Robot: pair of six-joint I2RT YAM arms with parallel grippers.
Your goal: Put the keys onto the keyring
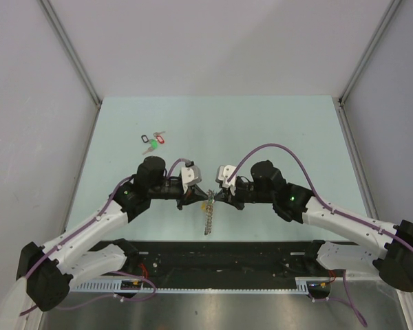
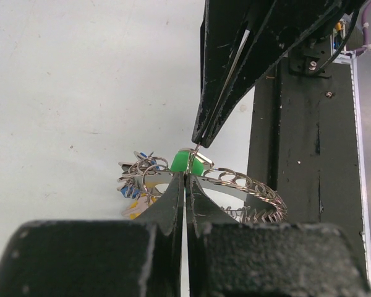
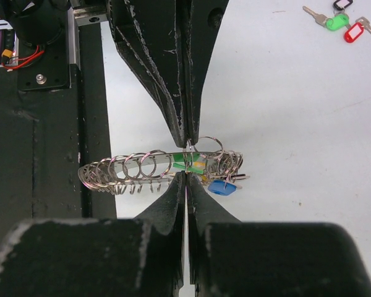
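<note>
The keyring [image 1: 208,218], a large grey ring of coiled wire, hangs above the table between the two grippers. It also shows in the left wrist view [image 2: 250,189] and the right wrist view [image 3: 127,170]. My left gripper [image 1: 201,198] [image 2: 185,176] is shut on the keyring's edge. My right gripper [image 1: 215,197] [image 3: 185,177] is shut, tip to tip with the left, and seems to pinch the green-tagged key [image 2: 184,162] [image 3: 188,163] at the ring. The blue-tagged key [image 3: 221,187] [image 2: 128,190] hangs among the coils beside it.
A separate bunch of keys with black, red and green tags [image 1: 153,142] [image 3: 339,17] lies on the pale green table [image 1: 275,130] at the far left. A black rail [image 1: 220,251] runs along the near edge under the arms.
</note>
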